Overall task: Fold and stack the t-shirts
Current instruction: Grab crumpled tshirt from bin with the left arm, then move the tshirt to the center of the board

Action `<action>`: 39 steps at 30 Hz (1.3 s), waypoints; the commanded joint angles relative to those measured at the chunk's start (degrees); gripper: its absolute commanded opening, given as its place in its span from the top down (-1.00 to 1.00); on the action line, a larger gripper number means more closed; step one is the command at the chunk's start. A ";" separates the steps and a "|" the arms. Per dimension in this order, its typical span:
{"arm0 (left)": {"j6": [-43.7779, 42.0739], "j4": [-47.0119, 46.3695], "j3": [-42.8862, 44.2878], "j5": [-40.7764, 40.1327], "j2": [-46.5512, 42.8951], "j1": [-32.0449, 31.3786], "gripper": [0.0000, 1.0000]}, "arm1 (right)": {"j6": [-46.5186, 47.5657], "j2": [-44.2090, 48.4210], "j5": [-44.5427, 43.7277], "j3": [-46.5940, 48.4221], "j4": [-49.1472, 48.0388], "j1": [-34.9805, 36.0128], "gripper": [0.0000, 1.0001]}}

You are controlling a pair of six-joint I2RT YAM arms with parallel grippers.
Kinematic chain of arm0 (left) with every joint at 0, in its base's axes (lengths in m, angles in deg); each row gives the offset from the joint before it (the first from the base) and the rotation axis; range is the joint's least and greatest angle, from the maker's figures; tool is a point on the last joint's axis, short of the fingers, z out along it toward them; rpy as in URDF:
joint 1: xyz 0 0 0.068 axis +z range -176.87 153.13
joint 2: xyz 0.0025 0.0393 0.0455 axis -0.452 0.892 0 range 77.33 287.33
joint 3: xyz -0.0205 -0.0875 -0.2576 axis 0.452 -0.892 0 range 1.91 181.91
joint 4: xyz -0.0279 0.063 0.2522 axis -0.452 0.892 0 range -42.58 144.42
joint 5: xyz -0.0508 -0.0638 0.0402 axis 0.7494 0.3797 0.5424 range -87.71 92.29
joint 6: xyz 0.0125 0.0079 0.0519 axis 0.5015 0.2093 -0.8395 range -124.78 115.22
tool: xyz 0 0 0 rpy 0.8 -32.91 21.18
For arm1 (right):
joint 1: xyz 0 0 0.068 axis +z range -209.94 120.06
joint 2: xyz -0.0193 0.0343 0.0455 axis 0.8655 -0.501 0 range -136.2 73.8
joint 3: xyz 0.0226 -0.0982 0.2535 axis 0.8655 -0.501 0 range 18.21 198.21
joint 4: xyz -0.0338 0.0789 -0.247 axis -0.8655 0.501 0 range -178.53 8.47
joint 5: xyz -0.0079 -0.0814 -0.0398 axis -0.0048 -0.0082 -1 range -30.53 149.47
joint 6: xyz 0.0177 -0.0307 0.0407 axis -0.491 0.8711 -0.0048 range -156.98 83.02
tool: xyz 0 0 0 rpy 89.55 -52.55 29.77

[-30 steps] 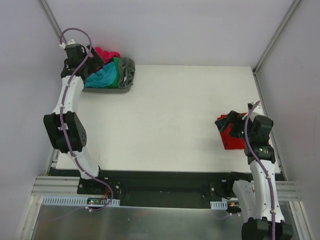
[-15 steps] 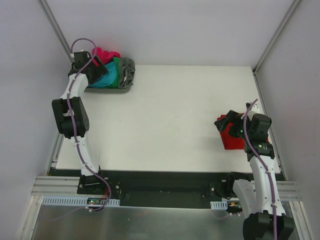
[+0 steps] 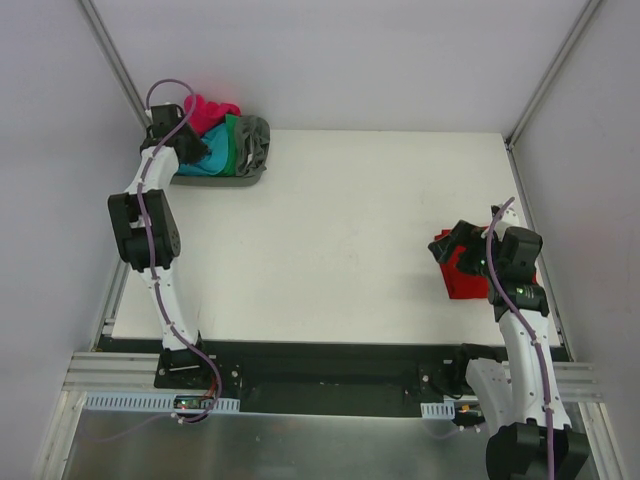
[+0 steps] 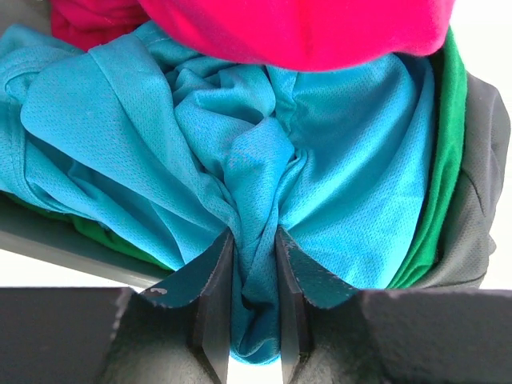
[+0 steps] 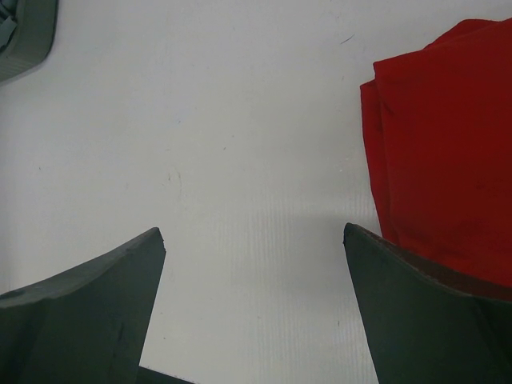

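A heap of t-shirts fills the grey tray (image 3: 215, 181) at the table's back left: a teal one (image 3: 215, 150), magenta (image 3: 210, 108), green (image 3: 233, 145) and grey (image 3: 257, 140). My left gripper (image 3: 190, 140) reaches into the heap. In the left wrist view it (image 4: 254, 236) is shut on a bunched fold of the teal t-shirt (image 4: 336, 176), below the magenta one (image 4: 304, 28). A folded red t-shirt (image 3: 458, 275) lies at the right edge. My right gripper (image 3: 455, 243) hovers at its left side, open (image 5: 254, 232) over bare table, the red t-shirt (image 5: 448, 144) by its right finger.
White walls stand close to the table on the left, back and right. The tray's corner (image 5: 24, 32) shows at the top left of the right wrist view. The green t-shirt (image 4: 444, 160) and the grey one (image 4: 480, 192) hang at the tray's right side.
My left arm lowered into the tray and its jaws closed from wide open onto a fold of the teal t-shirt. The right arm barely moved and stays open.
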 commanded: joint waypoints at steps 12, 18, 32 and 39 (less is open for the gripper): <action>-2.95 0.50 -1.74 -0.62 -21.59 0.34 0.76 | 0.81 0.03 0.33 0.88 -0.37 0.26 -0.93; -3.22 0.58 0.36 0.35 -27.21 0.34 1.00 | 0.81 -0.15 -0.19 0.88 -0.29 0.26 -0.93; -3.83 -0.47 -9.20 10.45 -48.83 -17.56 1.00 | -0.86 0.47 5.08 0.88 -3.18 0.26 -0.93; -6.38 -2.40 -19.56 23.93 -51.12 -24.09 0.95 | -1.12 1.00 4.20 0.70 -2.13 0.26 -0.93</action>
